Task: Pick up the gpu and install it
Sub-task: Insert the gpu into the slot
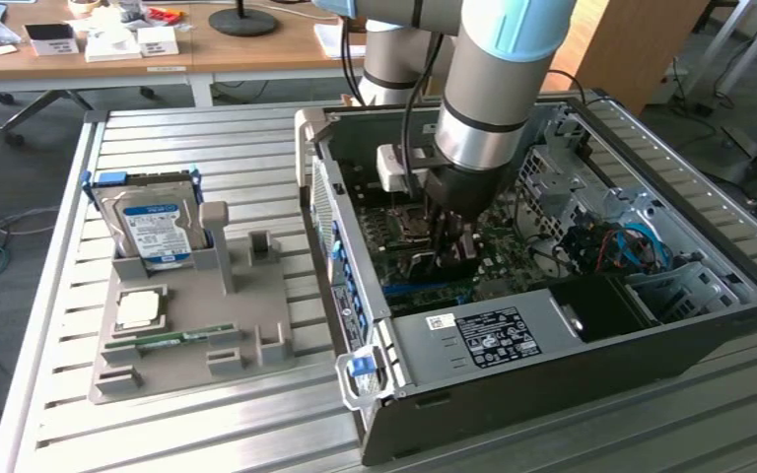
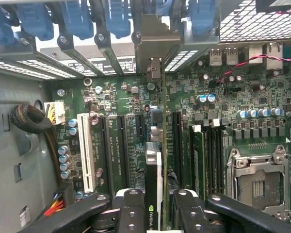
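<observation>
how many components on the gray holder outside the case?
3 on the holder: hard drive upright at its far end, CPU flat in the middle, RAM stick flat just nearer the camera. Its posts could hide more.

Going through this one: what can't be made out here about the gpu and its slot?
Wrist view: the gpu stands edge-on between the jaws, hiding its own connector; whether it is seated in the motherboard slot cannot be told.
Wrist view: the card's near end is cut off by the picture edge.
Exterior view: the arm blocks the slot area.
</observation>
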